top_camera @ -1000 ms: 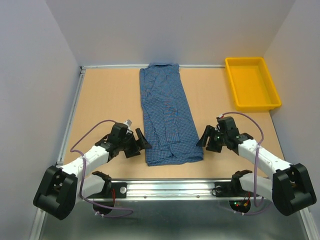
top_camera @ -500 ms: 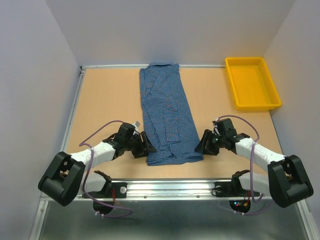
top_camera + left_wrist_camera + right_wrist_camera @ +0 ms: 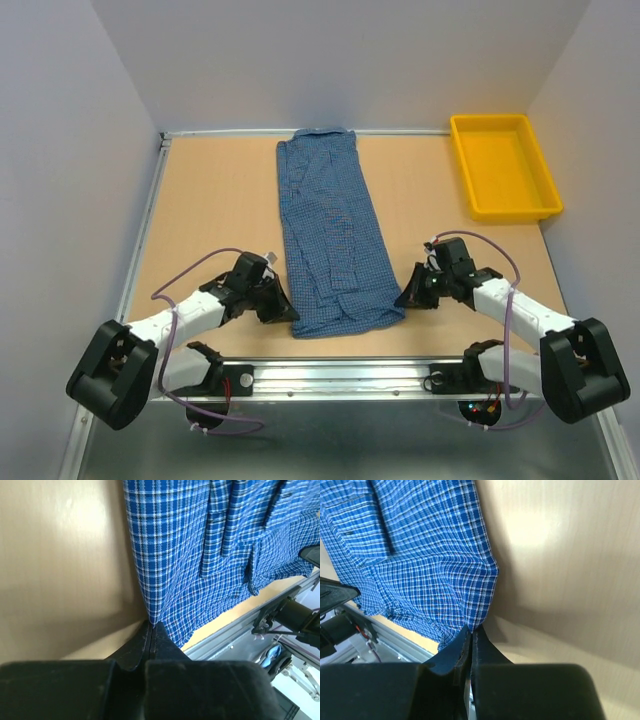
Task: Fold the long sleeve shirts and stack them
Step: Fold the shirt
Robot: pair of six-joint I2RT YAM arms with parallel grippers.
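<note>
Shirt first: you see it folded lengthwise into one long blue-check strip, lying flat down the middle of the table, its collar end at the far edge and its hem end near the arm bases. A narrower folded layer, likely a sleeve, runs down the top of the strip. At the near left corner of the hem, your left gripper has its jaws pressed together on the cloth; in the left wrist view the check fabric gathers into a pucker right at the fingertips. At the near right corner your right gripper is clamped the same way, and the right wrist view shows the shirt's edge drawn to a point between the closed fingers. Both grippers sit low at the table surface, one on each side of the strip. A yellow tray stands well apart at the far right corner.
</note>
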